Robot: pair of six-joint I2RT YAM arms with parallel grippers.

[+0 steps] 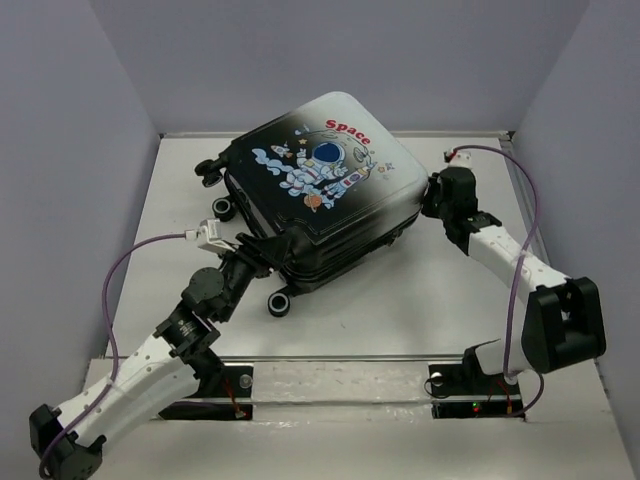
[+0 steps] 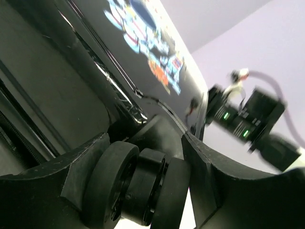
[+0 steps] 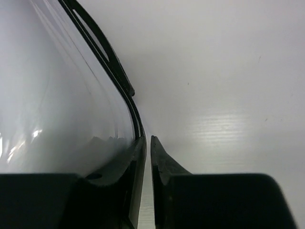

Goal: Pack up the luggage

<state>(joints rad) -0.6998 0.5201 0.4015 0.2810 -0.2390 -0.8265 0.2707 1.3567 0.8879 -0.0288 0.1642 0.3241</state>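
The luggage lies on its side in the far middle of the table, printed shell facing up and its wheels pointing left. The two halves are folded together, so the closing step looks well along. From above the upper half seems to sit a little askew on the lower one along the near edge, and I cannot tell whether the zip is done up. My guess is that seating the halves squarely and fastening them is what remains.

Nothing of the inside shows in any view, so what the case holds, if anything, cannot be told. No loose items lie on the table around it.

The left gripper is at the near-left corner of the case, its fingers spread wide to either side of one double wheel. The wheel sits snug against one finger, with a sliver of light beside the other, so I cannot tell whether it is truly clamped or only straddled.

The right gripper is at the right side of the case, well above the table. Its fingers are clenched to a thin slit with nothing between them, and one finger rests against the silver shell beside the seam
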